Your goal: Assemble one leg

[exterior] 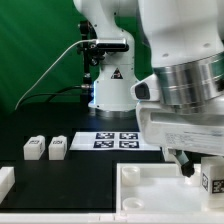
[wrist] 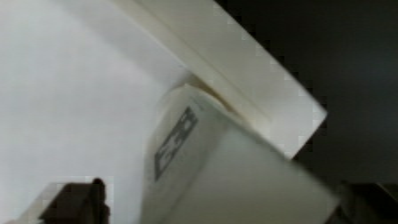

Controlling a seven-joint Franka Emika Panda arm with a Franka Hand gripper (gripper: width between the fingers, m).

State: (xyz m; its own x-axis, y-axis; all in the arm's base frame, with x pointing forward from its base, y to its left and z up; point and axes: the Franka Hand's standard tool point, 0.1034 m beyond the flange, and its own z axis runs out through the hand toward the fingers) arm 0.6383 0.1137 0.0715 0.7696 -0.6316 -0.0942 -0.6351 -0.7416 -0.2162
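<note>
Gripper (wrist: pixel 222 202) is hovering around the leg (wrist: pixel 231 160), fingers (wrist: pixel 75 200) looking spread either side, not pinching. Leg is standing upright on the square panel's corner. Probably light, rigid, slick plastic; best gripping across flat sides, mid-length.

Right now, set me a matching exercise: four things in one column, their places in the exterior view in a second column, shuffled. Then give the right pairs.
Things
1. marker board
2. pair of legs
3. square panel
4. single leg

Places
A. far at the exterior view's right, over the panel
B. at the exterior view's left, on the black table
C. in the foreground, reaching the bottom edge
D. mid-table, in front of the arm's base

Pairs: 1-D, 2-B, 3-C, 4-A
</note>
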